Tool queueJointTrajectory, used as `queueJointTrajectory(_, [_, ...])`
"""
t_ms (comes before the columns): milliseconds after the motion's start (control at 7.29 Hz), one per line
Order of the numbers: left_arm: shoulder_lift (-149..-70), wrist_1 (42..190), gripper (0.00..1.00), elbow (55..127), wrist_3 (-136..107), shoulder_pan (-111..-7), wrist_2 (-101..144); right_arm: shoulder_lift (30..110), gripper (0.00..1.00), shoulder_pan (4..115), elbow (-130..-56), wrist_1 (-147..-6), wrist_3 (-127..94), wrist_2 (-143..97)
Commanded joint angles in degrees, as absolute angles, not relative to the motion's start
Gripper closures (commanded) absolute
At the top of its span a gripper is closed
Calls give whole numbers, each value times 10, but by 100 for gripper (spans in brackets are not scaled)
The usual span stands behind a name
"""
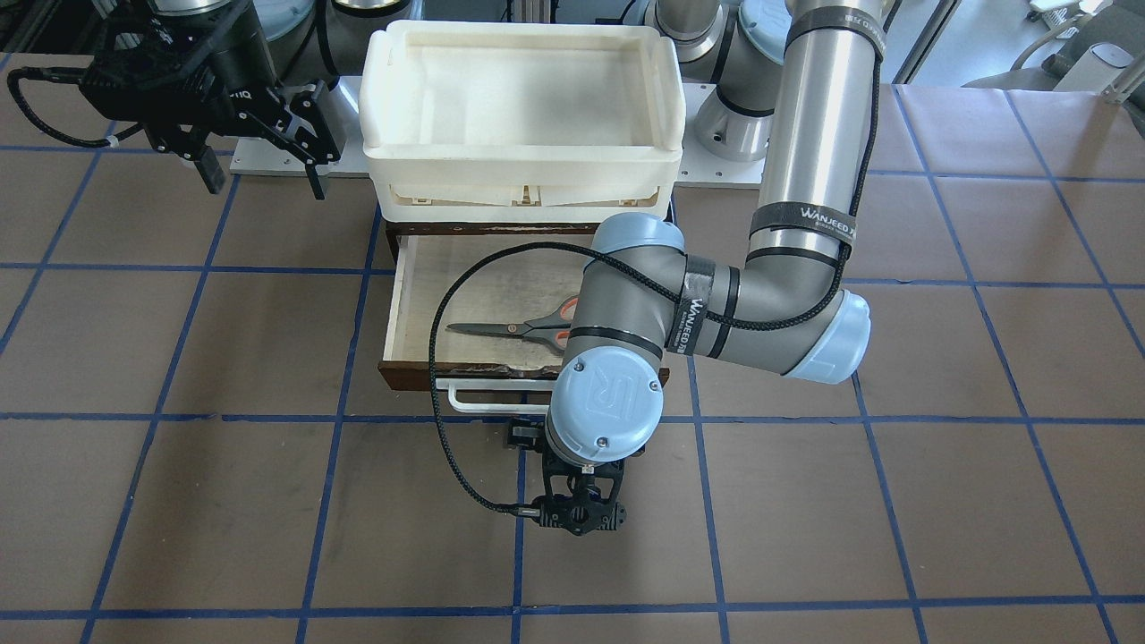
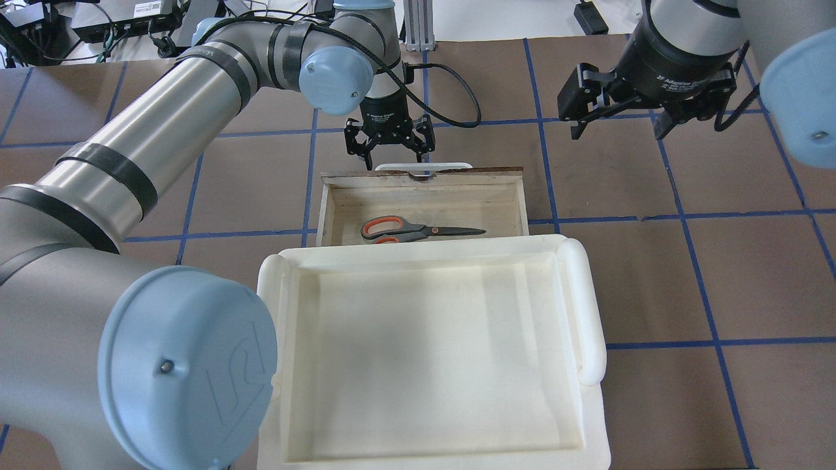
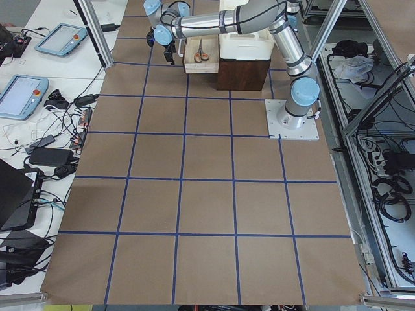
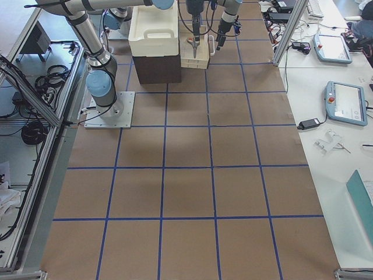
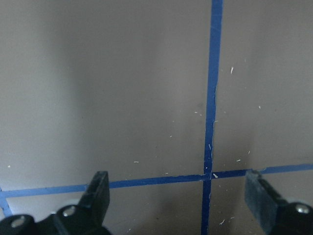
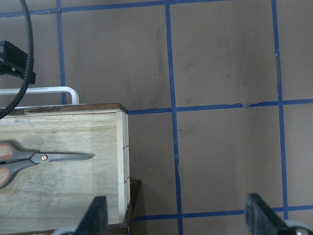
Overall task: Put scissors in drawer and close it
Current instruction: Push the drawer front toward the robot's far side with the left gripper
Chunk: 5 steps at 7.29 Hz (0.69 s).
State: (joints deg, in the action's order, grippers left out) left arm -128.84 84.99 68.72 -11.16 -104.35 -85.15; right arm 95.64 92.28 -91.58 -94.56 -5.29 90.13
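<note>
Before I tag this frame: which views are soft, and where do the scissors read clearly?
Left wrist view: sharp, only blue tape beyond the left claw. Overhead exterior: sharp, scissors crisp in the drawer. Front-facing: the left arm partly hides their handles. Side views: scissors too small to read.

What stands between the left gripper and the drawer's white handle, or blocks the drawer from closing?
Nothing visible. The left gripper, open, hangs just beyond the white handle with nothing between them. The scissors lie flat inside the drawer, below its rim, so they should not catch when it slides in.
</note>
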Motion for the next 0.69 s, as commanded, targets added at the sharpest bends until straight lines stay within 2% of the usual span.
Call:
queueJointTrajectory(0, [-1281, 873, 0, 688, -111, -1042, -855, 956, 0, 923, -916, -947, -54, 902])
queueJointTrajectory(549, [-1269, 903, 0, 694, -111, -1043, -850, 956, 0, 922, -916, -947, -54, 902])
